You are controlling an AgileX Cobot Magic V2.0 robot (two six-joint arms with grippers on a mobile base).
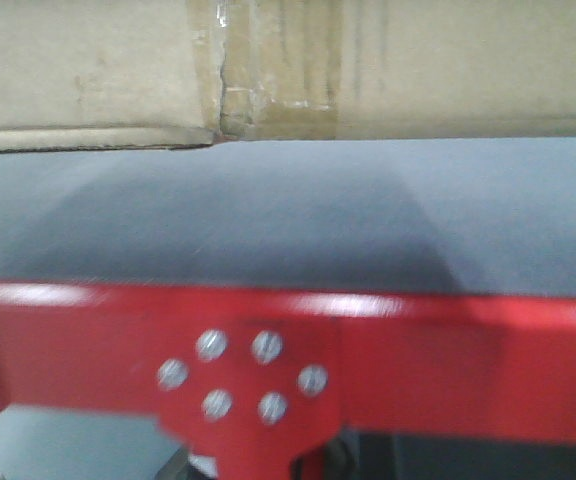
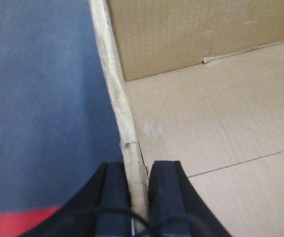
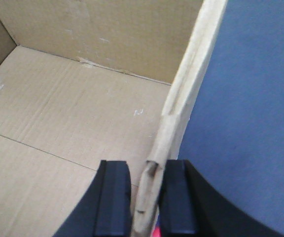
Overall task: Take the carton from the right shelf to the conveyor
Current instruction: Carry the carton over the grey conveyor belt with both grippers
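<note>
Two grippers each pinch a side wall of the carton [image 1: 418, 70], one at either end of the open box. In the left wrist view the left gripper [image 2: 136, 170] straddles the raw top edge of the cardboard wall. One black finger [image 2: 113, 197] sits outside over the belt and the other sits inside above the box floor. The jaws are drawn in to the thickness of the wall, touching it on both faces. In the right wrist view the right gripper [image 3: 147, 170] clamps the opposite wall the same way, and the cardboard edge is creased and buckled where the fingers [image 3: 113, 197] press it.

The carton [image 2: 221, 123] is open at the top, and its bare corrugated floor and inner walls show in both wrist views. From the front its lower edge runs across the top of the picture, with yellowed tape [image 1: 278, 70] over the centre seam. The conveyor [image 1: 288, 210] spreads dark grey beneath and around it. The carton is held up above the belt, clear of it. A red strip [image 1: 468, 350] borders the belt's near edge, with a cluster of screws [image 1: 238, 375] in its bracket. The same red shows at the lower left of the left wrist view.
</note>
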